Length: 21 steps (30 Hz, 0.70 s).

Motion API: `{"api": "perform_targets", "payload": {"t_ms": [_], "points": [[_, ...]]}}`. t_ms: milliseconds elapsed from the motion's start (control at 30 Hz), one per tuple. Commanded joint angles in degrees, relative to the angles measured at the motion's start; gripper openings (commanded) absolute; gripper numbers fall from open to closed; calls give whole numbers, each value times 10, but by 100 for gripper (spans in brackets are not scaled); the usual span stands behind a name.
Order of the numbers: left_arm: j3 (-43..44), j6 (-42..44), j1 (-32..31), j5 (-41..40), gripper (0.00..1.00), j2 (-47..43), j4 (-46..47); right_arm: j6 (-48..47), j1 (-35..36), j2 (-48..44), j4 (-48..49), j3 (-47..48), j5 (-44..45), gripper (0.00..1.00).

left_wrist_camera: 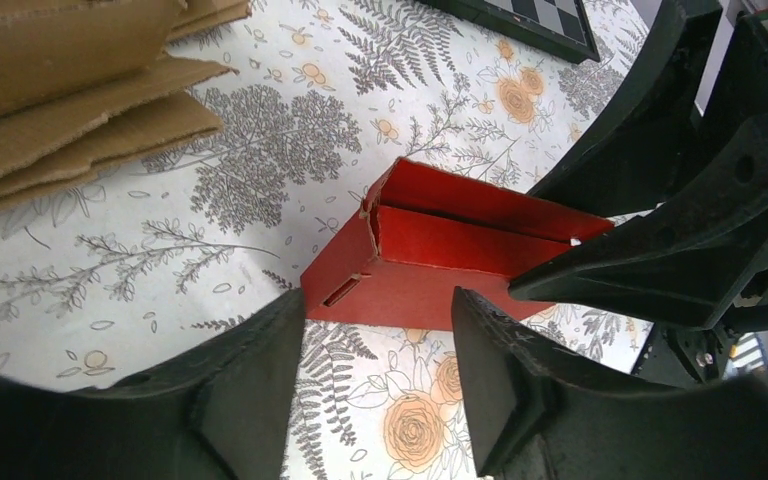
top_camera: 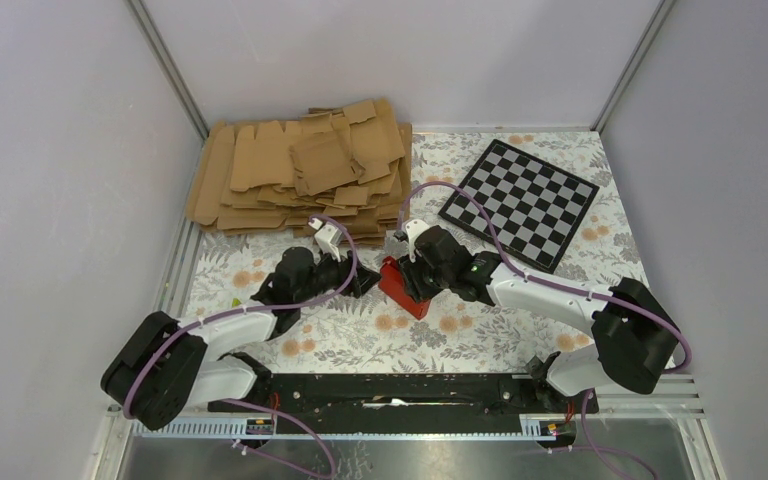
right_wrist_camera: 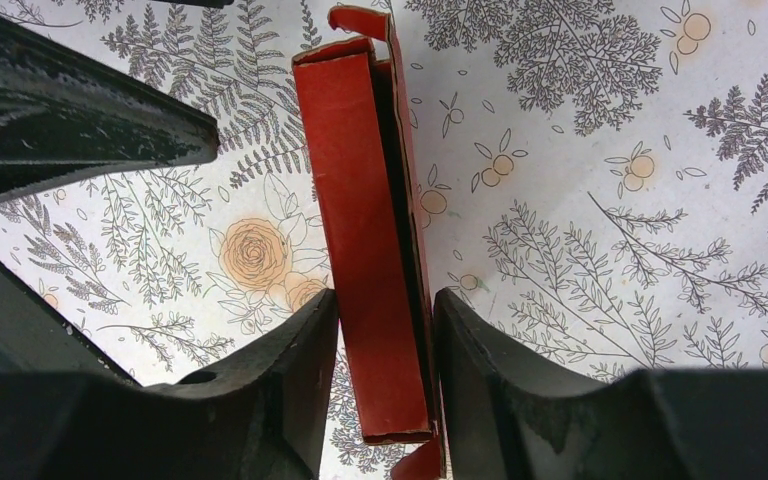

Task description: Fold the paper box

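Paper box [right_wrist_camera: 365,230] is held partly formed above the floral cloth [top_camera: 480,330] at mid-table, between the two arms. It is a red sleeve with loose end flaps and one long seam gaping. We see the right gripper [right_wrist_camera: 385,300] clenched on the middle of it, a finger pressed to each broad face. The left gripper [left_wrist_camera: 378,300] stands released just beside it, its tips short of the near edge and holding nothing. Our worry is the thin card: if the right squeezes harder, we judge the sleeve may crush flat or crease off its score lines. If the left pushes in while only the middle is pinned, the box could pivot or slip free. The two sets of fingers are close, so they might also collide. Brown cardboard blanks [top_camera: 300,170] and the checkered board [top_camera: 520,200] lie well behind, apart.
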Motion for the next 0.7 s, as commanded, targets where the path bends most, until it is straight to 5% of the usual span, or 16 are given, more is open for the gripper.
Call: {"api": "perform_targets", "payload": {"t_ms": [0, 300, 667], "points": [[30, 16, 2, -12, 55, -13, 15, -12, 5, -11, -5, 14, -1, 45], [85, 39, 1, 7, 43, 25, -11, -30, 5, -24, -31, 13, -8, 43], [119, 75, -26, -22, 41, 46, -55, -29, 5, -17, -31, 21, -21, 43]]}}
